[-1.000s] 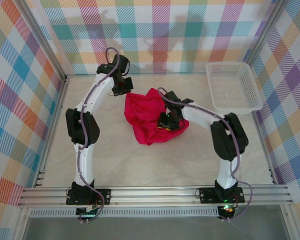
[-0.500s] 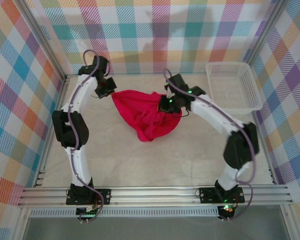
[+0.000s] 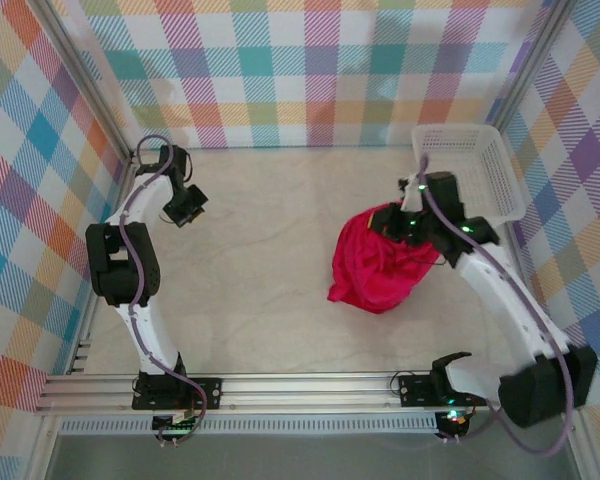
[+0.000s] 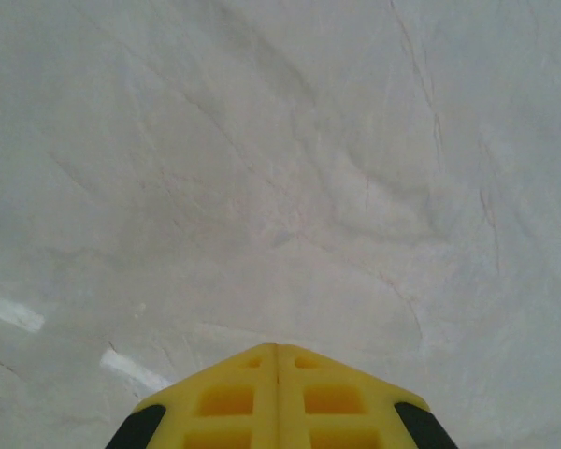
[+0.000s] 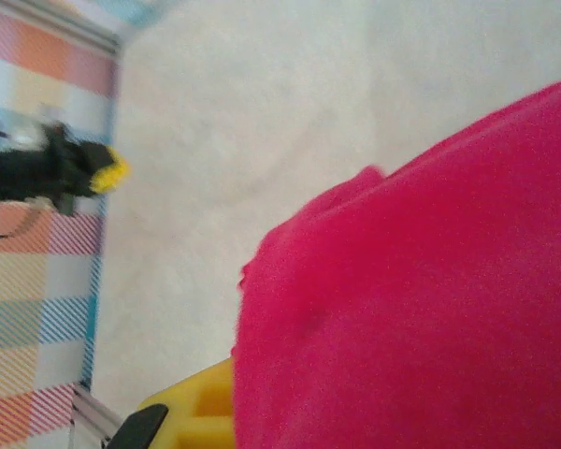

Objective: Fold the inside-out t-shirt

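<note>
Bright, even light washes the pale bench, leaving only soft shadows. The right wrist view is blurred, the red t-shirt out of focus; small glare patches mark the bench at near left in the left wrist view.

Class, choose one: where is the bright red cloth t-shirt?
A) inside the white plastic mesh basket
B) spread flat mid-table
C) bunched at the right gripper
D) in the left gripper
C: the bright red cloth t-shirt is gathered in a bunch at the shut right gripper, beside the white plastic mesh basket; the left gripper is closed on nothing.
</note>
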`<state>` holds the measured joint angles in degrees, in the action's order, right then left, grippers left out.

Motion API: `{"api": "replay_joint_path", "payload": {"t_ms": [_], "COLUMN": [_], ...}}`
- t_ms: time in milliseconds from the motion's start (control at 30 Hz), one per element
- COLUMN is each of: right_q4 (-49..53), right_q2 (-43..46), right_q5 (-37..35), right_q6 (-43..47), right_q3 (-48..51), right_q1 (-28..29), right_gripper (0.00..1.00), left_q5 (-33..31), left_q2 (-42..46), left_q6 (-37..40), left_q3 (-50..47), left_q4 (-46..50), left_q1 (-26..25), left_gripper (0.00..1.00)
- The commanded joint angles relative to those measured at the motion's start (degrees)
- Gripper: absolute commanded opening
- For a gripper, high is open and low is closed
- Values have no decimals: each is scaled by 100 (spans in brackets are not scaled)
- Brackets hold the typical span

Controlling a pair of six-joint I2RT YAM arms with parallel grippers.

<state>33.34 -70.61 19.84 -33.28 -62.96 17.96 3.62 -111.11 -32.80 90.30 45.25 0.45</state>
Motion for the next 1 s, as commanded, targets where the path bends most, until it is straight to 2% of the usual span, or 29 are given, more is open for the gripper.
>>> {"api": "replay_joint_path", "payload": {"t_ms": [0,67,200,233,333,367,467,633,800,967], "right_q4": [-662,-605,-255,-71,323,394,497,463,457,317], "right_q2": [-466,-709,-992,-1016,-938,-865,-550,-62,223,326], "right_q5": [600,652,686,498,-168,-358,-703,-841,-665,-170], "right_q6": [-19,114,304,323,341,325,226,80,48,-27], "right_q3": [184,73,-189,-223,-123,-12,367,955,1213,1175], "right_q1": [22,21,24,16,12,7,-28,-121,-172,-170], "right_gripper": [0,0,0,16,42,47,47,45,45,48], "left_q5": [662,912,1307,1484,2023,2138,2135,2234,2501,2560], "left_q2": [526,652,1015,1113,1219,1214,1032,400,-150,-560], "left_q6": [3,120,185,138,63,87,339,403,202,-28], "left_q3": [-511,-745,-1398,-1588,-1886,-1895,-1624,-1116,-773,-671], "left_q4": [-886,-1101,-1918,-2248,-3051,-3239,-3247,-3251,-3427,-3668], "left_q1": [-433,-805,-1689,-1927,-2538,-2752,-3294,-3606,-3802,-3992], "left_gripper": [0,1,14,16,20,21,24,27,31,31]}}
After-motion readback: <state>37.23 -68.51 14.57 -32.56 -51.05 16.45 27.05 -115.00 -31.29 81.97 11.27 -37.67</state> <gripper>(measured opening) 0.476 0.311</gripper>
